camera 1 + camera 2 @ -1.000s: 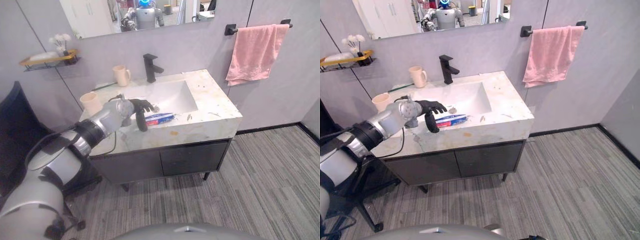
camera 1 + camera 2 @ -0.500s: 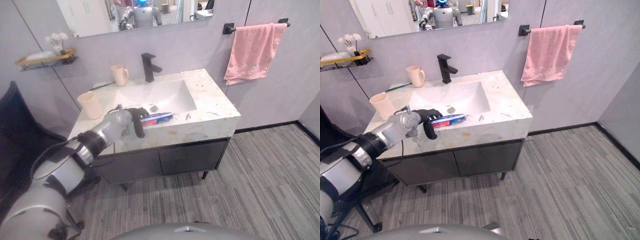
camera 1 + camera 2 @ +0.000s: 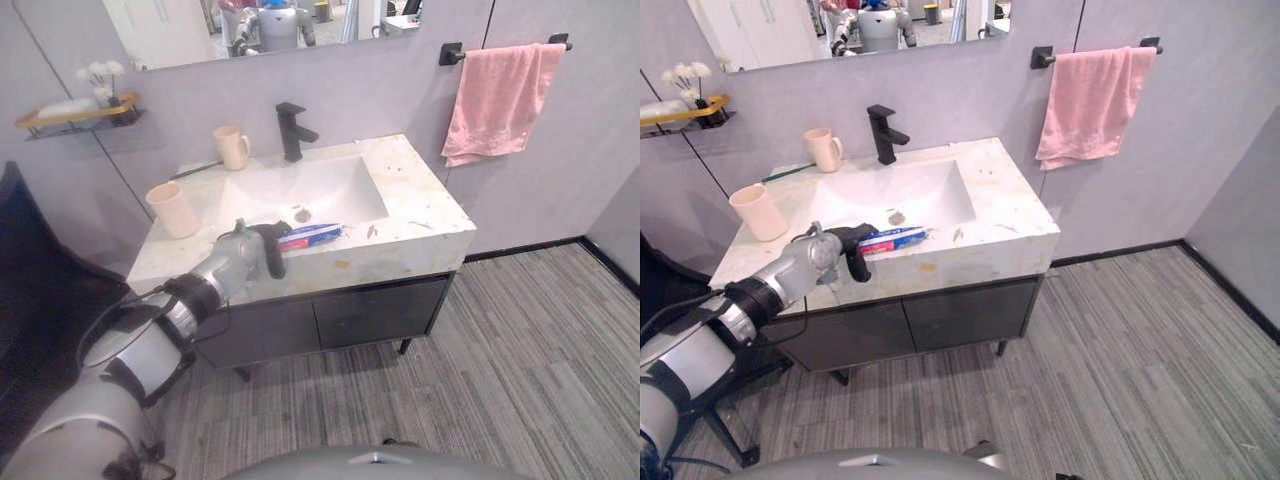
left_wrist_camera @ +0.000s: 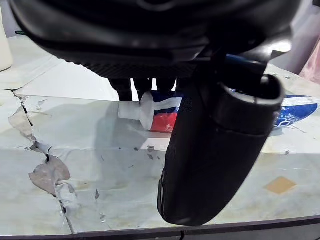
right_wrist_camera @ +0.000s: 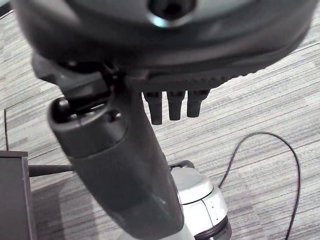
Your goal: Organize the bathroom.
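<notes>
A red, white and blue toothpaste tube (image 3: pixel 318 236) lies flat on the marble vanity top (image 3: pixel 420 215), just in front of the sink basin (image 3: pixel 330 185). My left hand (image 3: pixel 264 247) sits at the tube's white-capped end (image 4: pixel 134 110). Its fingers (image 4: pixel 145 86) reach down behind the cap, and its thumb (image 4: pixel 220 150) hangs on the near side, apart from the tube. The hand is open and nothing is pinched. My right hand (image 5: pixel 120 170) hangs open over the grey striped floor, holding nothing.
A beige cup (image 3: pixel 173 209) stands at the counter's left. A cream mug (image 3: pixel 233 147) and a black faucet (image 3: pixel 292 131) stand at the back. A pink towel (image 3: pixel 497 88) hangs on a wall bar to the right. A small shelf (image 3: pixel 70 108) is on the left wall.
The camera has shifted. My left hand has sunk from above the tube to its cap end, and its spread fingers have dropped toward the counter. The tube has not moved.
</notes>
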Robot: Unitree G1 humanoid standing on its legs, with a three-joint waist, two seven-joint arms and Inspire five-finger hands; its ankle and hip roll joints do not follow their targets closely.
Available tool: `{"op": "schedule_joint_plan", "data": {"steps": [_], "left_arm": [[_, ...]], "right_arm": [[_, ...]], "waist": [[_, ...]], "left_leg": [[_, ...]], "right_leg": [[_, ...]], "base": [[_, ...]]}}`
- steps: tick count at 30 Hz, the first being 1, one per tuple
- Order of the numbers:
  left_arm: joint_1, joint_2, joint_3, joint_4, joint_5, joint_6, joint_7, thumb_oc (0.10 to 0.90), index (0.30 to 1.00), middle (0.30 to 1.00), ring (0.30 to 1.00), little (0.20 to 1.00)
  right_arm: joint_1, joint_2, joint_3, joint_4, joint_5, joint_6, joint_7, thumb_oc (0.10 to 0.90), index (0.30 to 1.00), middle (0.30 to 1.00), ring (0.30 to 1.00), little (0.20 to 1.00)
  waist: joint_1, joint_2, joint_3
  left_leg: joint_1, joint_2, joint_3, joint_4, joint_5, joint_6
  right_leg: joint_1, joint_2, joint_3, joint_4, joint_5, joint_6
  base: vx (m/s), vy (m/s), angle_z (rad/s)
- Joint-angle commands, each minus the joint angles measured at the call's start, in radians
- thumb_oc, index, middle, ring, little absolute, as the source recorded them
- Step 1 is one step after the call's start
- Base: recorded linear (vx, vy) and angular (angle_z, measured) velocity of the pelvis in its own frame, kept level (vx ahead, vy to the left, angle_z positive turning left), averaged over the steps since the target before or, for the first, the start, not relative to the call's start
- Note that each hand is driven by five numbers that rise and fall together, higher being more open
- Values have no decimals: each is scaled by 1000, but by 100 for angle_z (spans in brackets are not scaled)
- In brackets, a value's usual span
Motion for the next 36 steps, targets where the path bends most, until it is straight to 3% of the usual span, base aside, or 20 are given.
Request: {"op": "schedule_joint_plan", "data": {"steps": [1, 5, 6, 8, 9, 10, 11, 13, 26, 36], "left_arm": [[-92, 40, 111, 38, 46, -19, 49, 400, 300, 300, 300, 300], [-101, 48, 107, 23, 52, -16, 44, 400, 300, 300, 300, 300], [-109, 53, 105, 9, 48, -5, 41, 491, 436, 436, 436, 436], [-118, 60, 103, -1, 42, 0, 38, 458, 387, 387, 387, 387], [-123, 63, 102, -5, 40, 2, 37, 474, 411, 411, 411, 411], [-134, 69, 100, -14, 39, 6, 32, 516, 474, 474, 474, 474], [-143, 75, 98, -18, 33, 7, 28, 725, 787, 787, 787, 787], [-155, 83, 94, -26, 24, 12, 15, 800, 900, 900, 900, 900], [-262, 129, 54, -114, -15, 63, -70, 800, 900, 900, 900, 900], [-333, 160, 42, -130, -93, 85, -52, 800, 900, 900, 900, 900]], "right_arm": [[-48, -33, 25, 24, -50, -33, -11, 800, 900, 900, 900, 900], [-47, -36, 19, 25, -61, -33, -8, 800, 900, 900, 900, 900], [-47, -35, 20, 25, -59, -32, -7, 800, 900, 900, 900, 900], [-48, -35, 21, 26, -60, -31, -5, 800, 900, 900, 900, 900], [-48, -36, 22, 26, -59, -31, -4, 800, 900, 900, 900, 900], [-50, -34, 24, 25, -56, -30, -5, 800, 900, 900, 900, 900], [-52, -31, 26, 26, -56, -29, -7, 800, 900, 900, 900, 900], [-55, -29, 29, 25, -54, -26, -8, 800, 900, 900, 900, 900], [-88, -16, 43, 37, -55, -4, -22, 800, 900, 900, 900, 900], [-105, -11, 46, 48, -56, 8, -25, 800, 900, 900, 900, 900]], "waist": [[-13, -8, 60], [-13, -9, 59], [-12, -9, 59], [-11, -8, 58], [-10, -8, 57], [-9, -8, 56], [-7, -7, 55], [-5, -7, 53], [9, -2, 40], [19, 1, 31]], "left_leg": [[48, -47, -17, 21, -99, 68], [49, -47, -17, 23, -99, 66], [50, -47, -17, 25, -100, 66], [50, -47, -18, 27, -100, 66], [49, -47, -19, 28, -100, 66], [51, -48, -22, 28, -101, 66], [52, -49, -23, 28, -100, 67], [53, -50, -26, 27, -100, 67], [58, -56, -36, 26, -103, 68], [61, -58, -39, 26, -103, 69]], "right_leg": [[15, 44, 26, 66, -114, 4], [16, 44, 28, 67, -113, 4], [18, 44, 27, 68, -113, 4], [18, 44, 26, 70, -113, 3], [18, 44, 26, 71, -114, 3], [20, 43, 25, 71, -114, 3], [21, 43, 26, 72, -114, 3], [22, 44, 26, 73, -113, 4], [32, 39, 21, 70, -112, 9], [36, 38, 19, 68, -110, 12]], "base": [[0, 0, 0], [0, 0, 0], [0, 0, 0], [0, 0, 0], [0, 0, 0], [0, 0, 0], [0, 0, 0], [0, 0, 0], [-2, 1, 0], [-13, 4, 0]]}}
